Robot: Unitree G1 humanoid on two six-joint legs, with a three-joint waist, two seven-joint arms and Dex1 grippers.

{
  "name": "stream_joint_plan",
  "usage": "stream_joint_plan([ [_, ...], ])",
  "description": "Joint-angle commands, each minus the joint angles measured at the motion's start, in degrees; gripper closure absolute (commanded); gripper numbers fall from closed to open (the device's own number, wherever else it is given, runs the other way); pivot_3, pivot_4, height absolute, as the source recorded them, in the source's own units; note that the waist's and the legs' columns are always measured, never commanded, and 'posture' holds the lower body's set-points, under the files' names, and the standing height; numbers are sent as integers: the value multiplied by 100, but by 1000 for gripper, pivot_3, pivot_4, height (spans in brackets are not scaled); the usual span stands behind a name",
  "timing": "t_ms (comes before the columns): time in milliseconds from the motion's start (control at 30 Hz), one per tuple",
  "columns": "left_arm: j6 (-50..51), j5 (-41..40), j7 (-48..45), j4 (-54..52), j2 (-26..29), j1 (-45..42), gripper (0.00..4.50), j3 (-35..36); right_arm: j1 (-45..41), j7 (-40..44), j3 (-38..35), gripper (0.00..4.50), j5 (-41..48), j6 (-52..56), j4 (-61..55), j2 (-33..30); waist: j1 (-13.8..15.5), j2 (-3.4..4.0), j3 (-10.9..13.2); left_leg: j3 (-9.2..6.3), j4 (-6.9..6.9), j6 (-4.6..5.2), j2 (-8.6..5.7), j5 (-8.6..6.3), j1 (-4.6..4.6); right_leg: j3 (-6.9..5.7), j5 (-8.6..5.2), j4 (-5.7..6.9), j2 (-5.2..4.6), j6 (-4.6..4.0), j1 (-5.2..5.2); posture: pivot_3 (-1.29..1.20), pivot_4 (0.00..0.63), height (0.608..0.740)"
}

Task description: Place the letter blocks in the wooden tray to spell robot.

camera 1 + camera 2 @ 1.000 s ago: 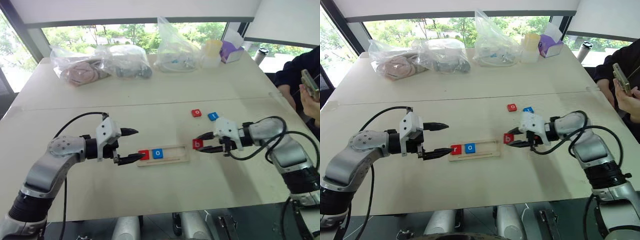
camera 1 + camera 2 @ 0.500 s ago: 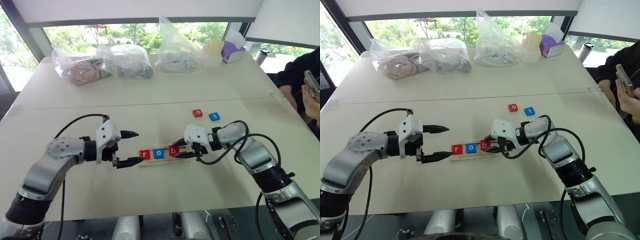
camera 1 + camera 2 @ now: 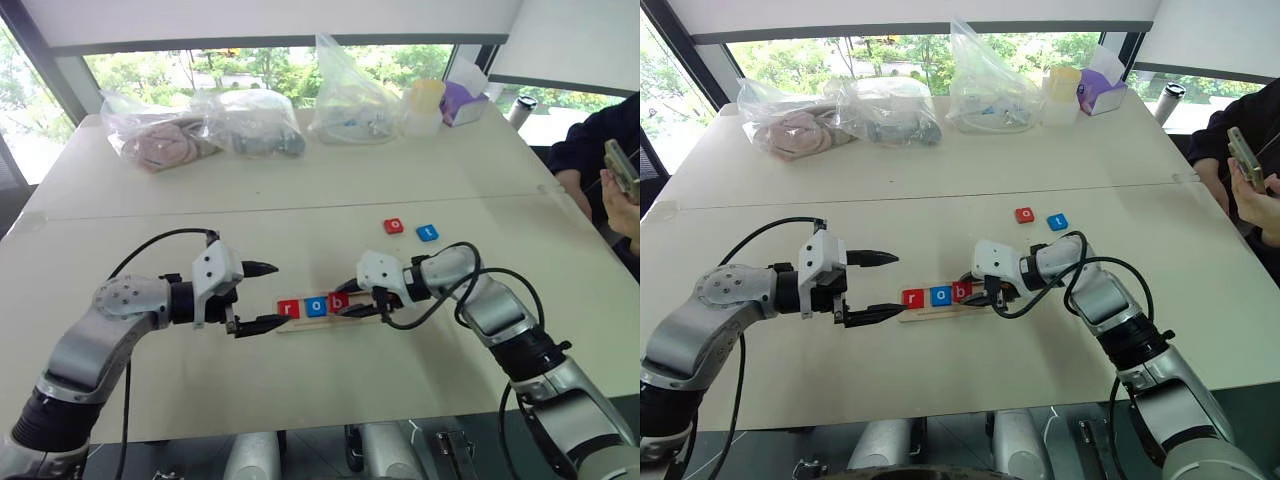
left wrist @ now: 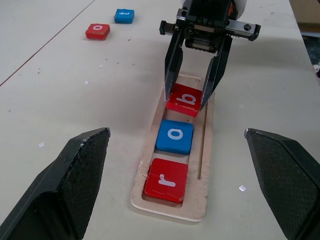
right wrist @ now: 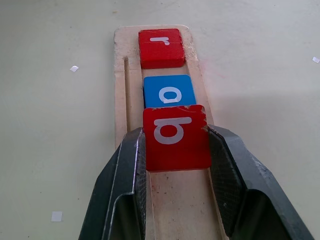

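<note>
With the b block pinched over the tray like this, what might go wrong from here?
The red b block, held by the right gripper, appears to overlap the blue o block; released so, it might rest tilted on it rather than flat. The fingers straddle the wooden tray rim, so opening or withdrawing may nudge the tray and the red r block.

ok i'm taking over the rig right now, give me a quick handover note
Right gripper: shut on the red b block, holding it over the third slot of the wooden tray, tilted, not yet released.
Left gripper: open, empty, hovering at the tray's r end.
Done: red r block and blue o block sit in the first two slots.
Left: seat and release b, then fetch the red o block and blue t block, both lying on the table beyond the tray, for the last two slots.
</note>
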Motion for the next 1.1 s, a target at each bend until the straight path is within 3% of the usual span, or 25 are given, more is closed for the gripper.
stream_joint_plan([
  [33, -73, -18, 45, -197, -12, 19, 0, 53, -126, -2, -18, 3352, -48, -121, 21, 44, 0, 0, 0, 0, 0, 0, 0, 0, 0, 0, 0, 0, 0, 0, 0, 0, 150, 740],
  [100, -75, -20, 71, -213, -16, 35, 0, 51, -134, 5, -12, 3352, -67, -138, 49, 54, 0, 0, 0, 0, 0, 0, 0, 0, 0, 0, 0, 0, 0, 0, 0, 0, 150, 740],
  [300, -78, -9, 138, -240, -31, 55, 0, 46, -130, 51, 20, 346, -115, -152, 69, 57, 0, 0, 0, 0, 0, 0, 0, 0, 0, 0, 0, 1, 0, 0, 0, 0, 150, 740],
  [333, -77, -8, 145, -242, -33, 57, 0, 47, -138, 54, 9, 46, -118, -140, 63, 65, 0, 0, 0, 0, 0, 0, 0, 0, 0, 0, 0, 2, 0, 0, 0, 0, 150, 740],
  [533, -85, 6, 177, -215, -47, 31, 0, 26, -392, -169, -371, 46, 76, 155, 45, 165, -8, 0, 0, 0, 1, 0, 0, 0, 2, 0, 0, 4, 0, 0, 0, 0, 150, 740],
  [767, -91, 25, 176, -174, -101, -29, 0, -13, -978, -1357, -1208, 46, 77, 519, 843, 360, 9, -1, -1, 1, 5, 0, 0, 0, 5, 2, 0, 20, 0, -1, -1, 0, 150, 740],
  [1100, -125, 85, 162, -114, -172, -74, 0, -44, -234, -1452, -888, 46, -211, -412, 424, 327, -17, 0, 0, 0, -3, 0, 0, 0, 7, 5, -4, 23, 2, 4, -5, 0, 150, 740],
])
